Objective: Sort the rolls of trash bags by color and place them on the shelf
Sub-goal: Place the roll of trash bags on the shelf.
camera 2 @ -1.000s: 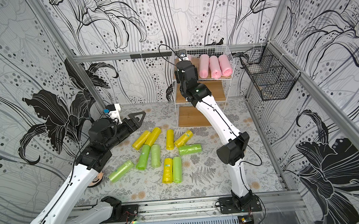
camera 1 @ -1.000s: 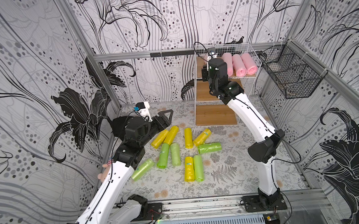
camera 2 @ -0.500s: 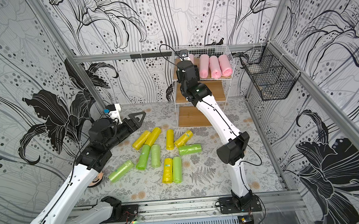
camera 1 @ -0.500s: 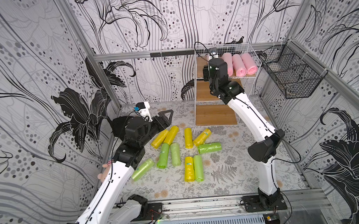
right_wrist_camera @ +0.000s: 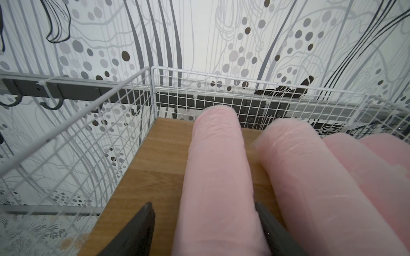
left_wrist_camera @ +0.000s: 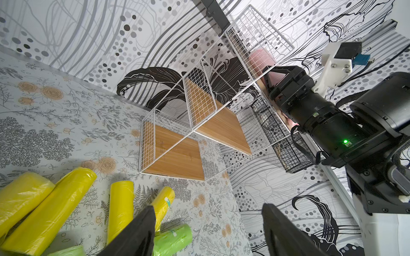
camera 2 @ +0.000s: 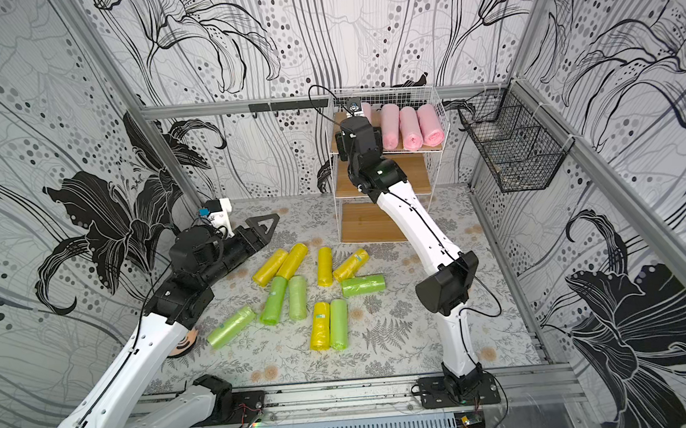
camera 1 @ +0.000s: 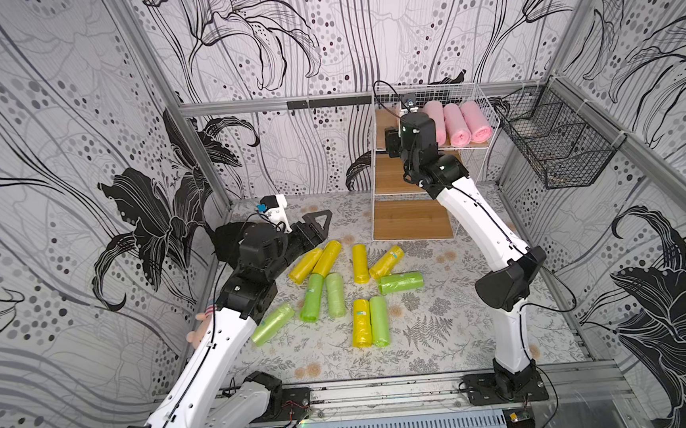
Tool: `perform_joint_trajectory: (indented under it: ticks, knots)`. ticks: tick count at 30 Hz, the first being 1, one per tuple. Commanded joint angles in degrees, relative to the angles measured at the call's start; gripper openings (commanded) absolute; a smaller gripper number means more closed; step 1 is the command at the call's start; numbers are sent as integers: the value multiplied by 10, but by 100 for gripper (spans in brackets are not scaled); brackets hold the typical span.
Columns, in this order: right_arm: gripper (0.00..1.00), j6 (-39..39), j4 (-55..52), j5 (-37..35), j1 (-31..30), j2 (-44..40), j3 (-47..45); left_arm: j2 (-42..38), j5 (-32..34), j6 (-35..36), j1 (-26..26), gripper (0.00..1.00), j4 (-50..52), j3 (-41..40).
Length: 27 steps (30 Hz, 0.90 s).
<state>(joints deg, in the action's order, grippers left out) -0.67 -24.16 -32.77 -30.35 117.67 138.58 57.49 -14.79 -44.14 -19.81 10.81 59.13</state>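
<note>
The left jaws are gaping wide and empty, their fingers hovering high over the table, probably waiting for a turn. The yellow rolls and green rolls are lying loose just ahead of and below them, not yet sorted. Further ahead the shelf is standing with its two lower boards bare. The right jaws are sitting over the top board, parted on either side of the pink roll. Bare board is showing between one finger and the plastic, so the roll looks set down beside its three pink neighbours to keep that colour together. Only the right wrist view is showing this gap; in both top views the right arm is hiding the jaws and nearly all of that roll.
</note>
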Motion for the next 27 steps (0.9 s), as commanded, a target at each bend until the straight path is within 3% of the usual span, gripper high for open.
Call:
perform_joint_trajectory:
  ticks: [1,14,19,23,27]
  knots:
    - [74,-14,0,19,0,-41,-9,-4,-8,13,0,81,2,-8]
    - [77,-22,-14,75,0,-118,-35,15,1,35,1,83,35,-26]
    - [77,-11,-83,116,-1,-185,-66,39,-17,57,-12,83,61,-28]
    - [78,-26,-158,164,-2,-288,-171,72,-9,73,-40,83,83,-24]
    - [78,-46,-190,174,-10,-405,-350,112,-1,95,-72,83,106,-17]
